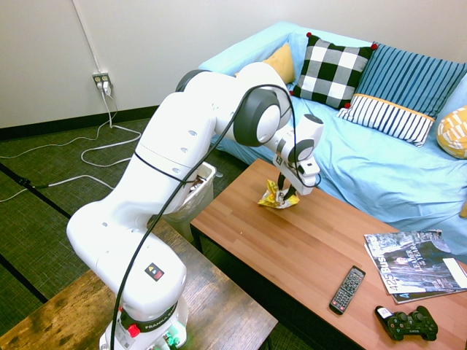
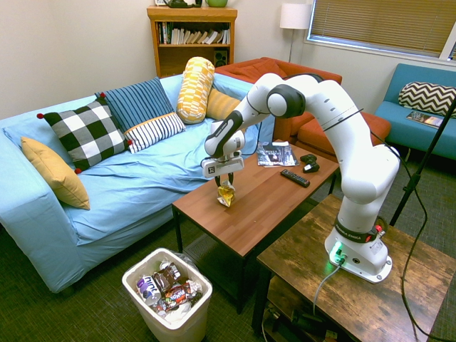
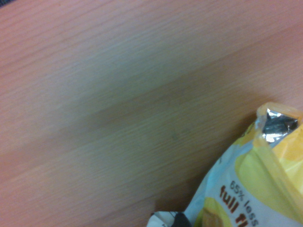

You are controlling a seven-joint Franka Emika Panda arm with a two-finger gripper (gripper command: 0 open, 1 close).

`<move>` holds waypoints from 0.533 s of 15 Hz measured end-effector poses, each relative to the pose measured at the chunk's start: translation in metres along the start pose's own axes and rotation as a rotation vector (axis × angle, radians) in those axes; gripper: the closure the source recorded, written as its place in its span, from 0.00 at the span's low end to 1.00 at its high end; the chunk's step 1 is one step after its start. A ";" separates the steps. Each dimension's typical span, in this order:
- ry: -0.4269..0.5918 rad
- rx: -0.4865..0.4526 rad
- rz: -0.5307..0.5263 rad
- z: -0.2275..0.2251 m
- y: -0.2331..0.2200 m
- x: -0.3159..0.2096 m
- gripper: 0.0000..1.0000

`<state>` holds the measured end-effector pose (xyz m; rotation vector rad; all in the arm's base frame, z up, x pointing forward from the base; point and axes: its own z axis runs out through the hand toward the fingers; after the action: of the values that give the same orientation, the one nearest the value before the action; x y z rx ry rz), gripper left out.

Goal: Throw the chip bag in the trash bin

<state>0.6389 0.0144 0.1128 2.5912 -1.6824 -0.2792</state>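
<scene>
Yellow foil chip bag [image 2: 226, 194] sits directly under the gripper [image 2: 225, 187], fingers straddling its top, part-closed, grip unconfirmed; trash bin [image 2: 168, 322] lies on the floor off the coffee table's [image 2: 263, 206] near-left end.

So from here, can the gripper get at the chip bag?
Probably yes: the gripper points down right at the chip bag, fingers either side of its top. Nothing else lies near it on the coffee table.

"65% less" and the start of "full fl…" are printed in red on the chip bag [image 3: 251, 189], read in the wrist view. "FRANKA" can be made out on the arm's base [image 1: 149, 319]. The magazine [image 1: 412, 266] title cannot be read surely.
</scene>
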 end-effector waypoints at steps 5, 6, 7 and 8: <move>0.003 0.065 -0.091 -0.053 -0.014 -0.046 1.00; 0.013 0.077 -0.129 -0.070 -0.018 -0.070 1.00; 0.032 0.084 -0.169 -0.085 -0.024 -0.099 1.00; 0.053 0.089 -0.207 -0.098 -0.032 -0.131 1.00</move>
<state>0.6322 0.1405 0.2218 2.8147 -1.4442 -0.1434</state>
